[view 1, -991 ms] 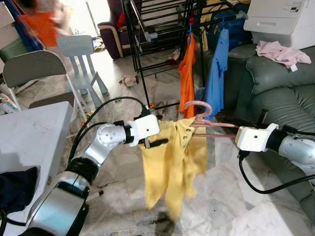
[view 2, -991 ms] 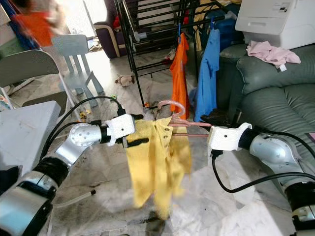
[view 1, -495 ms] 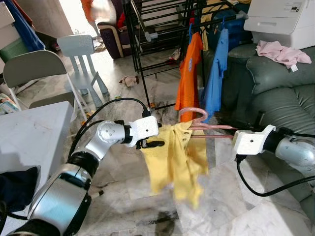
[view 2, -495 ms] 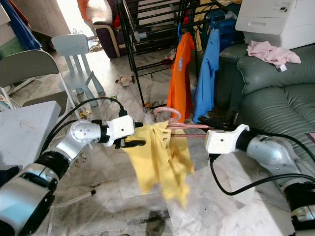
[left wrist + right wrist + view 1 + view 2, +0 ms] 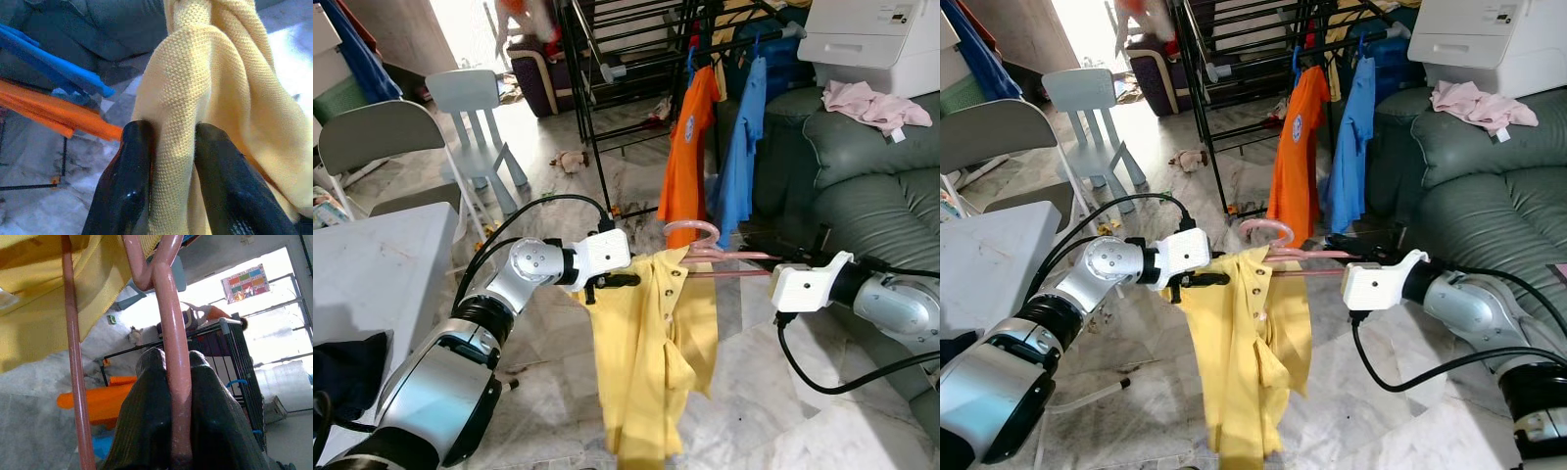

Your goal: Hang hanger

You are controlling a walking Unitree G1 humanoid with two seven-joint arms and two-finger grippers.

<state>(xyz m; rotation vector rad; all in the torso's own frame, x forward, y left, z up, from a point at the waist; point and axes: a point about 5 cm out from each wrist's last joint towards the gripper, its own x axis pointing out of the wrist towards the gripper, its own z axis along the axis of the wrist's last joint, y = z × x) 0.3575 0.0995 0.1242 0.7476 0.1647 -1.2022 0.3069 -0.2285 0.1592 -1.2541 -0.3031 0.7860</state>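
A pink hanger [image 5: 705,241] carries a yellow shirt [image 5: 651,352] between my two arms, above the marble floor. My right gripper [image 5: 171,382] is shut on the hanger's arm at its right end. My left gripper [image 5: 619,280] is shut on the shirt's shoulder; in the left wrist view both black fingers [image 5: 129,181] pinch the yellow knit fabric [image 5: 205,93]. The shirt hangs straight down. Behind stands the black drying rack [image 5: 636,69], with an orange shirt [image 5: 685,147] and a blue shirt [image 5: 739,147] hung on it.
A grey-green sofa [image 5: 862,176] with a pink garment [image 5: 871,103] lies to the right. A white table [image 5: 372,264] and grey chair [image 5: 382,147] stand left, beside a small pale blue chair [image 5: 475,108]. A person moves at the far back [image 5: 529,20].
The yellow shirt has swung down and now hangs straight. Both grippers keep their hold; the hanger sits slightly lower and nearer the orange shirt. The person at the back moved right.
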